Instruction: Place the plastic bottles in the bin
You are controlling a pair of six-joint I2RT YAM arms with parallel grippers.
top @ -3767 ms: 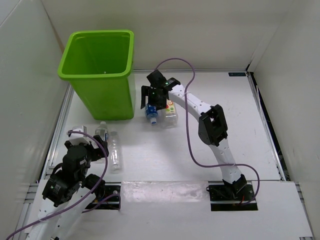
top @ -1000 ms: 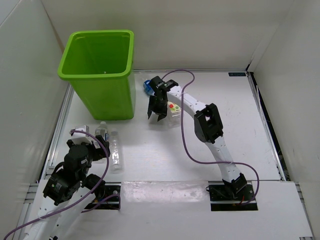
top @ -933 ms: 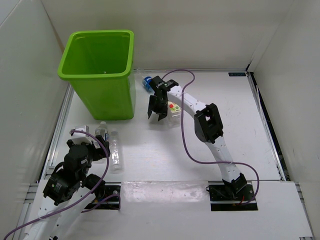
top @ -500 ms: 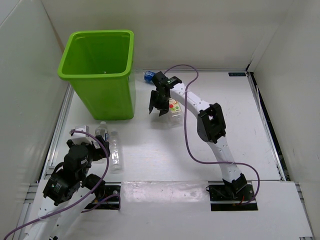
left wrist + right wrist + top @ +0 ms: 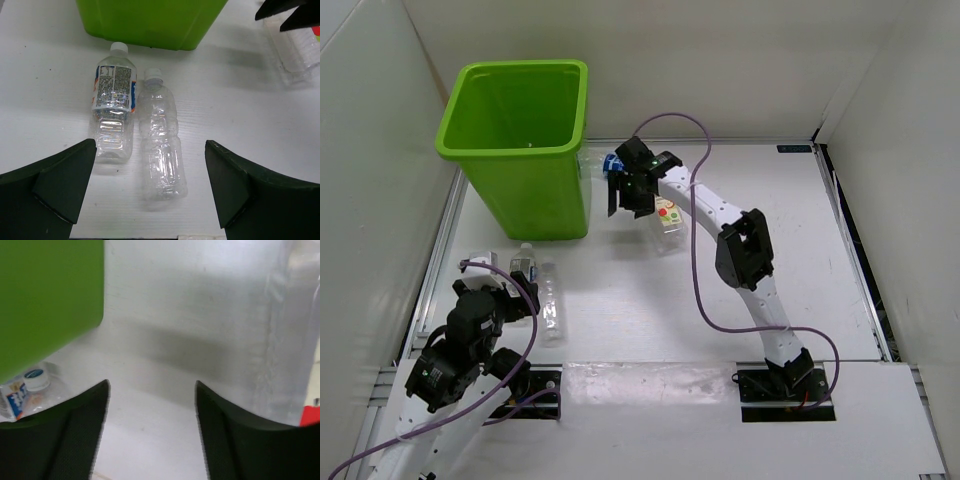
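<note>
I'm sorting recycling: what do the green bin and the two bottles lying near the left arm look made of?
The bin looks like opaque, smooth moulded plastic: uniform lime colour, slight sheen. The labelled bottle and the bare bottle seem thin clear plastic: see-through ribbed walls, white caps.

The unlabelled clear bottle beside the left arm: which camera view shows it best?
The left wrist view: the unlabelled bottle lies whole and large in the picture, its white cap toward the bin. The top external view shows the same bottle only small. The right wrist view shows only its cap and shoulder.
</note>
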